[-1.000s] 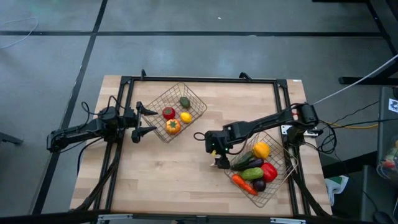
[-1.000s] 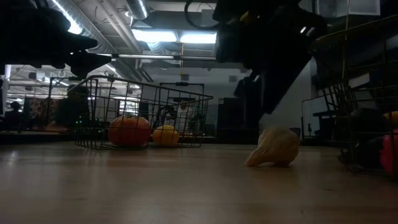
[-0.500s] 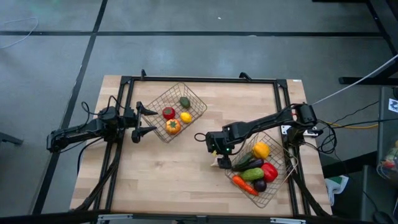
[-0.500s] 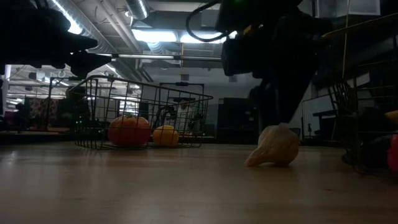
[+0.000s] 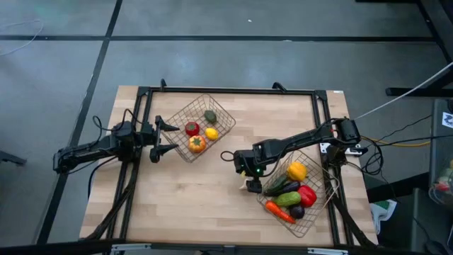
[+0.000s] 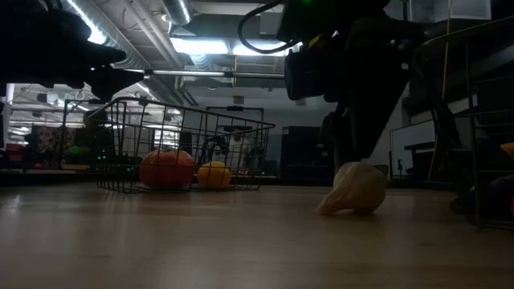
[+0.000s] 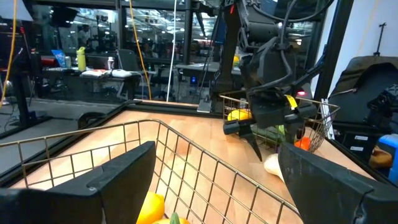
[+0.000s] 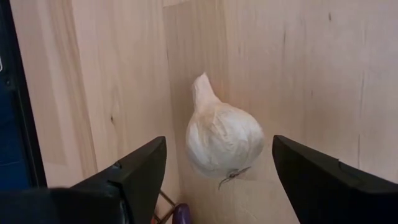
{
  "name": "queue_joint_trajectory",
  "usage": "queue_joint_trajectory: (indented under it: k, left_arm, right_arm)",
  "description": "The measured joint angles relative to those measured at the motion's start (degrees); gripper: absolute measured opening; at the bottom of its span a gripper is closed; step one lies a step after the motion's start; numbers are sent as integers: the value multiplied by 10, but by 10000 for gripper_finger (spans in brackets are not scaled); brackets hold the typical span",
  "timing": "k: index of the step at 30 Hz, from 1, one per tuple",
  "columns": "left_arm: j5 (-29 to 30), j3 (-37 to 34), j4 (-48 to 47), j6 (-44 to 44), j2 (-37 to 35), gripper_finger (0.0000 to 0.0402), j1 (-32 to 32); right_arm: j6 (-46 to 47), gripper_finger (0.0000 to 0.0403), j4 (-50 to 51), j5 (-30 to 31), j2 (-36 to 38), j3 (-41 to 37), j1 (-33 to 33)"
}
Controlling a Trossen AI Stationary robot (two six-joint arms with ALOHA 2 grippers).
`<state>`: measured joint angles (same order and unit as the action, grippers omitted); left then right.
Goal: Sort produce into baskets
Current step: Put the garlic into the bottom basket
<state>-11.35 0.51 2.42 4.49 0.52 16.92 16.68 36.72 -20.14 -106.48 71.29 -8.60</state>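
Right gripper (image 8: 214, 177) lower, astride garlic (image 8: 222, 140).

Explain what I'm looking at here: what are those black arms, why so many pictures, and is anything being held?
These are two robot arms at a wooden table, photographed from overhead, from table height, and from a camera on each wrist. Their job is sorting toy produce into two wire baskets. The left basket holds four pieces; the right basket holds more. The right tool hangs open just over a garlic bulb lying on the wood beside the right basket, its fingers either side, not gripping yet. The left tool waits open beside its basket. Nothing is held.
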Motion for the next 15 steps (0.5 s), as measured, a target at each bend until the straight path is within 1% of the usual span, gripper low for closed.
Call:
queue_joint_trajectory:
  k: [15]
  left_arm:
    - [0, 0, 0, 0, 0, 335, 0]
  right_arm:
    - [11, 289, -2, 1, -15, 0, 0]
